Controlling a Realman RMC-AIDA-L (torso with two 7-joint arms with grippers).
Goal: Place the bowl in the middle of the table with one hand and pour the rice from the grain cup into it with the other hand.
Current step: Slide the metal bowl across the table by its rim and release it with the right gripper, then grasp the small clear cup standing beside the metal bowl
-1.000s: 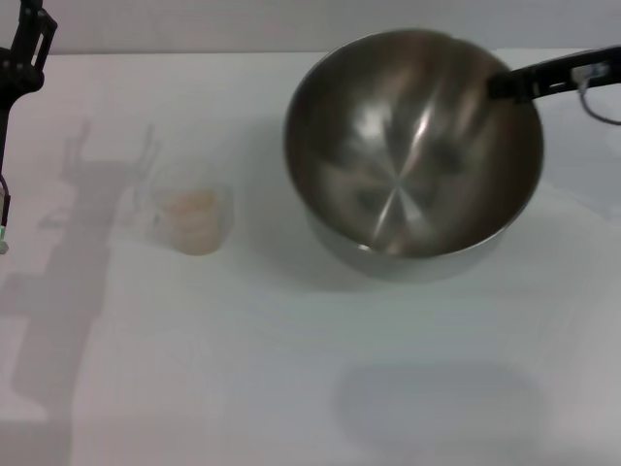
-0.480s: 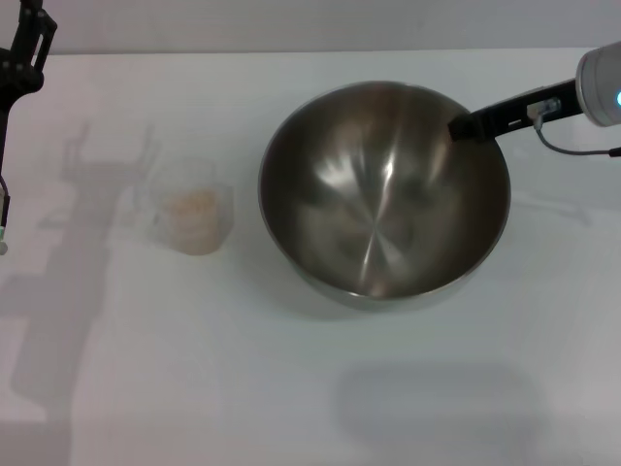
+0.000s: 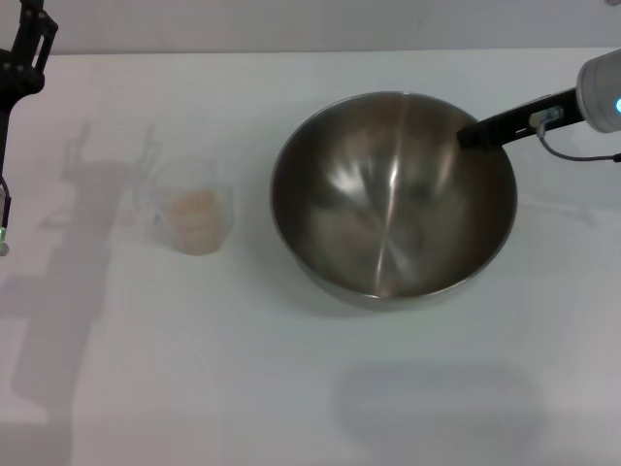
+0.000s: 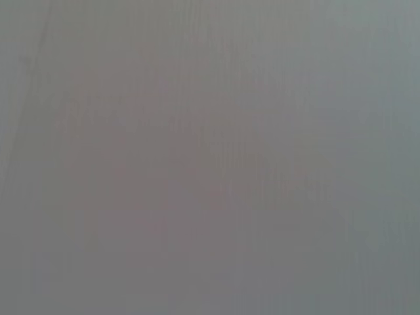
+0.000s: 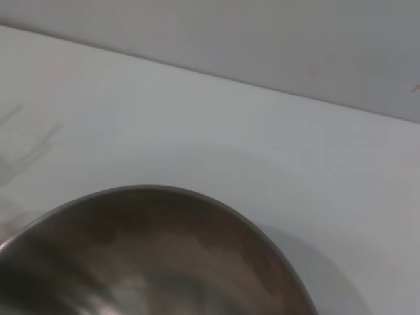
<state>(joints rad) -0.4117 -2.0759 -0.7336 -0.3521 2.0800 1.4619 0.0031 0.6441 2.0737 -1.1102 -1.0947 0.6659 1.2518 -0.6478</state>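
Right end effector [image 3: 471, 134] grips the bowl [image 3: 393, 199] rim at two o'clock, fingertips partly hidden. Grain cup [image 3: 194, 218] of rice [image 3: 194, 209] sits at nine o'clock on the bench [image 3: 291, 388]. Left end effector [image 3: 19, 58] is cut off at far left; grip unclear.

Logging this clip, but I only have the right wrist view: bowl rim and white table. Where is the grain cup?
Observer: The grain cup stands upright on the table, on the robot's left of the bowl, apart from it.
Operator: Any rice in the bowl?
Observer: None; the rice sits in the cup.
Operator: What holds the bowl?
Observer: The right gripper grips its far right rim.
Operator: And the left arm?
Observer: The left gripper hangs at the table's far left edge, away from the cup.
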